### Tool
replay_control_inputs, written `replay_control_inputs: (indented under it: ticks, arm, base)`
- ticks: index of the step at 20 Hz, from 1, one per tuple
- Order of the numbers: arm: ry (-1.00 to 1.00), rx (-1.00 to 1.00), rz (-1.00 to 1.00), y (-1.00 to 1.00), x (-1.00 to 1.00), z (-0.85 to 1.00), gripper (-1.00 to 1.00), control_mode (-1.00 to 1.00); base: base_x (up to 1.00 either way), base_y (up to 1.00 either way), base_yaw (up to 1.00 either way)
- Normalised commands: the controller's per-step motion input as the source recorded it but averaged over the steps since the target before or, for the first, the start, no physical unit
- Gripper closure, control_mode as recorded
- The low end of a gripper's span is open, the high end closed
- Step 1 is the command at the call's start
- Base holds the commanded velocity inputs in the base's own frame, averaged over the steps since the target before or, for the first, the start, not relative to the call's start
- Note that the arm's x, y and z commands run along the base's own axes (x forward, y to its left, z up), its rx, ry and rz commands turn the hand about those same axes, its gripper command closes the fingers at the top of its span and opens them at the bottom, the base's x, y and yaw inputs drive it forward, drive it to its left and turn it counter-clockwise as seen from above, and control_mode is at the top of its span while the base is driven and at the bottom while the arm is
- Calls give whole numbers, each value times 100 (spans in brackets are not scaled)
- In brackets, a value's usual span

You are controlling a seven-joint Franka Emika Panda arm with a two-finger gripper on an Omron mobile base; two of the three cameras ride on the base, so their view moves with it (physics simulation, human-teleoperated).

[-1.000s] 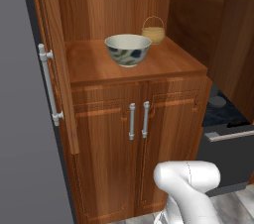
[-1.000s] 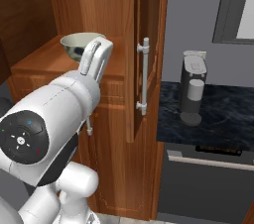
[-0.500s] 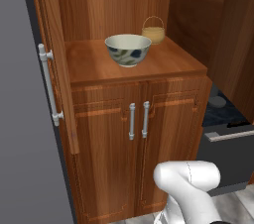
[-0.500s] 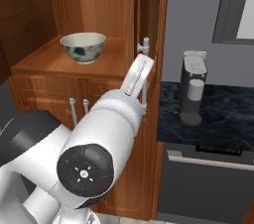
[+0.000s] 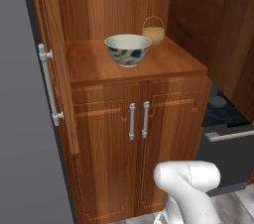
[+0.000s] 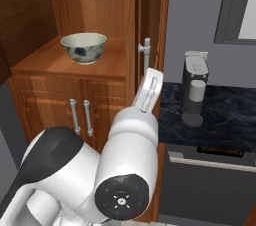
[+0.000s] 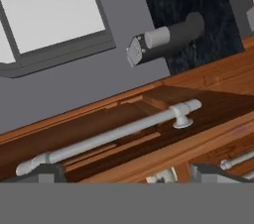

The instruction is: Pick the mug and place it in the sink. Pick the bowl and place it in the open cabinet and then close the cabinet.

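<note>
The wide cream-white ceramic bowl [image 5: 128,49] with dark blue-green leaf markings stands upright on the wooden shelf of the tall brown wooden cabinet [image 5: 124,15], just in front of a small woven basket [image 5: 153,30]. The gripper's [image 7: 126,174] jaws are spread wide and empty, facing the silver bar handle [image 7: 106,137] on the open cabinet door.

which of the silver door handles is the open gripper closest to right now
The long bar handle on the tall cabinet's open right door. The gripper faces it close up; the lower cupboard's two short handles sit further left.
</note>
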Motion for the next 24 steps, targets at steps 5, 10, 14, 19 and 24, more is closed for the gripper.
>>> replay_control_inputs:
  ticks: [5, 10, 14, 19, 24]
  arm:
    - [-6, -5, 4, -2, 47, -10, -100, -100]
    - [-1, 0, 4, -7, 41, 0, -100, -100]
    - [-2, -2, 5, 0, 23, 0, -100, -100]
    - [-3, -5, 7, 1, 25, -5, -100, -100]
    - [-2, -8, 8, 14, 40, -8, -100, -100]
  base:
    - [0, 0, 0]
    - [0, 0, 0]
    - [0, 0, 0]
    - [0, 0, 0]
    - [0, 0, 0]
